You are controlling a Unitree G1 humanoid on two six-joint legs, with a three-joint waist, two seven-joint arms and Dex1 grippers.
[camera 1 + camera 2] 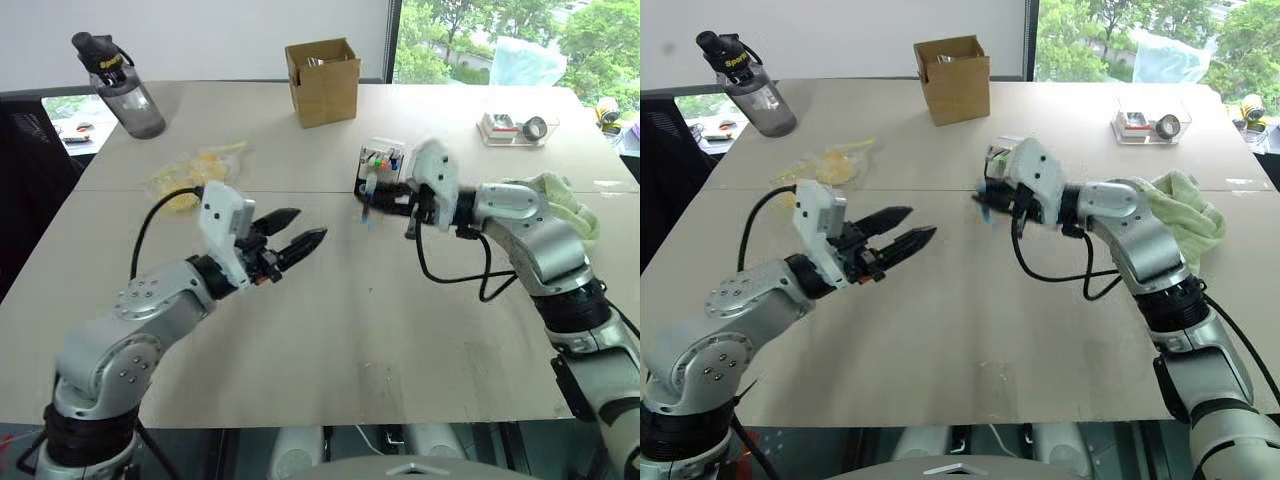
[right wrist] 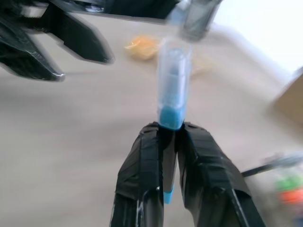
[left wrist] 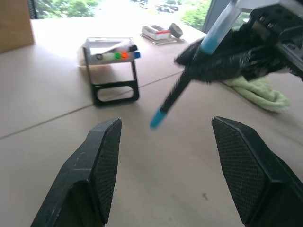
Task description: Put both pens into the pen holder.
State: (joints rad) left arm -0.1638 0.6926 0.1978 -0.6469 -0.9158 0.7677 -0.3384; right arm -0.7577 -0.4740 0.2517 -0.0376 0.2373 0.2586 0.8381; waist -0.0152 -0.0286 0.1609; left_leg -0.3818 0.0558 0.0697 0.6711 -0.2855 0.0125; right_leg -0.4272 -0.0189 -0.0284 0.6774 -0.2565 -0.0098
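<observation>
Your right gripper (image 2: 169,137) is clamped on the light-blue-ended pen (image 3: 182,85): both black fingers press the barrel between them, one blue end poking out behind the fingertips, the clear-capped end standing up past them. In the left wrist view that pen hangs slanted in the grip, its lower blue tip off the table (image 1: 330,340), pointing toward your left gripper's side. Your left gripper (image 1: 290,243) is released, its two fingers spread wide with nothing between them; the pen sits ahead of those fingertips, apart from them, above the gap. The pen holder (image 3: 112,68) stands upright on the table beyond the left fingertips, white top over black base frame, green, orange and blue marker tips in a row along its front. From the head views it is just behind the right gripper's fingers, partly covered by that hand. A green cloth (image 1: 1185,205) lies beside the right forearm. The brown cardboard box (image 1: 323,80) and a water bottle (image 1: 125,90) stand well beyond both grippers.
</observation>
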